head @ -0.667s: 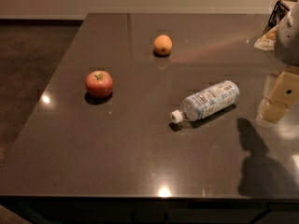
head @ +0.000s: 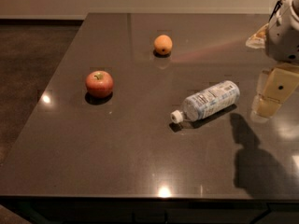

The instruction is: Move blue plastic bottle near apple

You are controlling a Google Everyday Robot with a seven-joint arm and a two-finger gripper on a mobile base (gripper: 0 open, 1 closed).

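Note:
The blue plastic bottle (head: 209, 102) lies on its side on the dark table (head: 140, 162), right of centre, with its white cap pointing to the front left. The red apple (head: 99, 83) stands upright at the left of the table, well apart from the bottle. My gripper (head: 273, 94) hangs at the right edge of the view, a short way right of the bottle's base and above the table, touching nothing. It holds nothing.
A small orange fruit (head: 163, 45) sits at the back middle of the table. The table's left edge drops to a dark floor (head: 28, 64). The arm's shadow (head: 254, 157) falls on the table at the front right.
The gripper has shifted slightly. The bottle, apple and orange fruit have not moved.

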